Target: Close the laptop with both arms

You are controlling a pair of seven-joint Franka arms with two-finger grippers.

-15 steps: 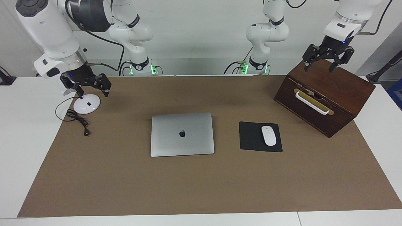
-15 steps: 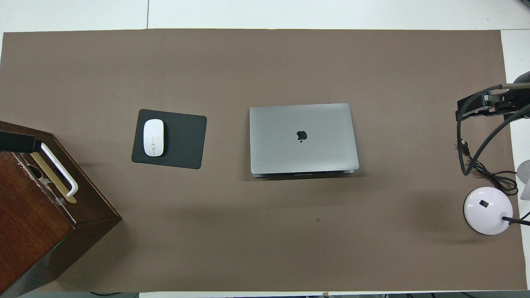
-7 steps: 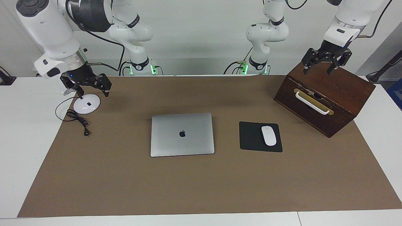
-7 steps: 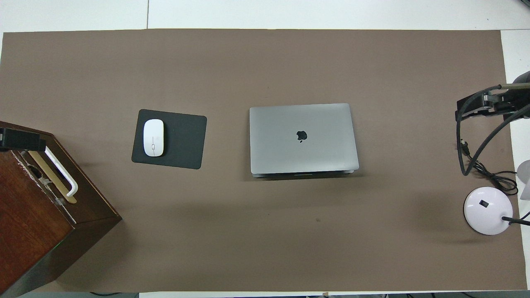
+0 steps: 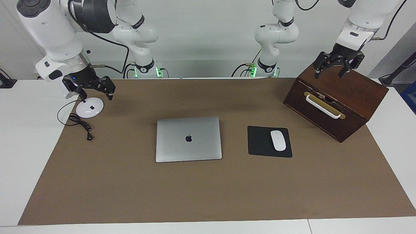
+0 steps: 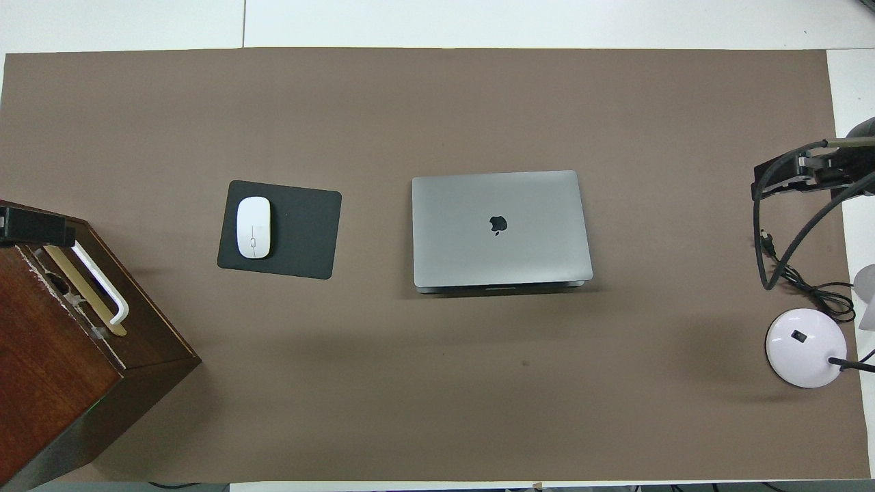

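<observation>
The silver-grey laptop [image 5: 188, 139] lies flat in the middle of the brown mat with its lid down and the apple logo facing up; it also shows in the overhead view [image 6: 501, 227]. My left gripper [image 5: 333, 73] hangs open and empty over the wooden box, away from the laptop. Only a black part of it shows at the edge of the overhead view [image 6: 34, 229]. My right gripper [image 5: 97, 96] hangs open and empty over the lamp base, away from the laptop; in the overhead view [image 6: 800, 174] it shows at the edge.
A dark wooden box [image 5: 344, 97] with a white handle stands at the left arm's end. A black mouse pad [image 5: 260, 143] with a white mouse [image 5: 278, 140] lies beside the laptop. A white lamp base [image 5: 90, 107] and its black cable [image 5: 81, 125] lie at the right arm's end.
My left gripper has stayed at about the same height over the wooden box. The right gripper and the laptop have stayed put.
</observation>
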